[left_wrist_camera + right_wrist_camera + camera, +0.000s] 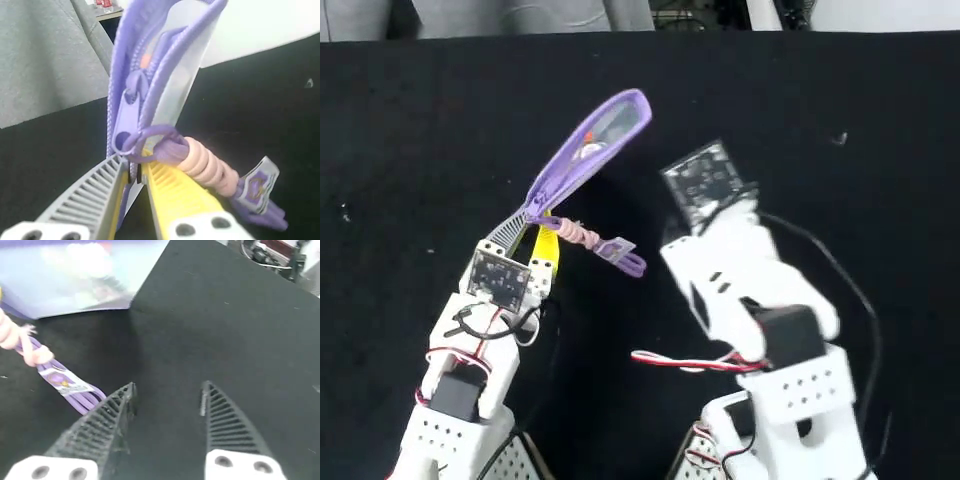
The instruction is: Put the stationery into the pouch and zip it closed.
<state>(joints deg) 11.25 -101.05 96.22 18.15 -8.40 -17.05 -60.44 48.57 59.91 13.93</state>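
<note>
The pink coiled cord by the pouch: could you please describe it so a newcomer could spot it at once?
On the black table, the left gripper holds a purple, clear-sided zip pouch up on edge. From its zip pull, beside the gripper, hangs a pale-pink coiled cord. It alone is pink and spiralled, ending in a small purple tag.

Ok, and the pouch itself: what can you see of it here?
The pouch is a slim purple-trimmed case with clear, plastic-looking sides. It stands edge-up over the black table, the left tool shut on its end by the zipper slider. The zipper looks open beyond it, something orange inside. A pink coiled cord with a purple tag hangs from the pull.
</note>
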